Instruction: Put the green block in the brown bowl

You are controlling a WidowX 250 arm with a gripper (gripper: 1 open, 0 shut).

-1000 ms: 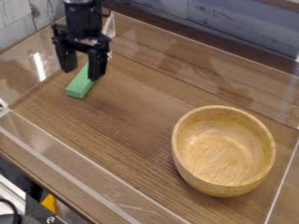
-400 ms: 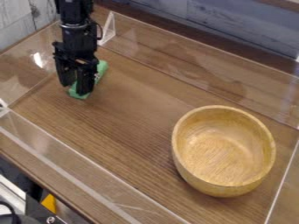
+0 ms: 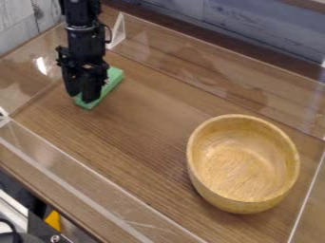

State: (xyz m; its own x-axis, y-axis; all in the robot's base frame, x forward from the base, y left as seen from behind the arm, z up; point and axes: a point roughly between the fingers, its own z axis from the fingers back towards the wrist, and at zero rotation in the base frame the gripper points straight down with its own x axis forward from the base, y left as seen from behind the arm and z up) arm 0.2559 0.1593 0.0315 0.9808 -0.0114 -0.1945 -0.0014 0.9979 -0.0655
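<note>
Your black gripper (image 3: pixel 83 87) is down at the green block (image 3: pixel 105 84), over toward the upper left of the camera view, with the arm (image 3: pixel 86 14) reaching in from the top edge. You have its dark fingers right over the block's left side, hiding part of it, while bright green shows to their right and a little below their tips. Whether the fingers are clenched on the block or merely around it, I can't tell you; the dark parts run together at this size, and so I can't say that you have a grasp. The block lies at a slant, its upper end leaning to the right in the view, and you can see that it is at the wooden table (image 3: pixel 152 142), not in the bowl. Whether its underside touches the wood is too small to make out. Your brown bowl (image 3: pixel 241 157) sits well apart from it, toward the lower right, upright on the tabletop, with its hollow facing up and its thick, pale rim all in view (it is far wider than the block, so you can't mistake the two). The tabletop under both is reddish brown with visible seams. Down at the lower left, beyond the table's edge, you have dark cables (image 3: pixel 18 223) and a small orange-yellow item (image 3: pixel 52 220).
</note>
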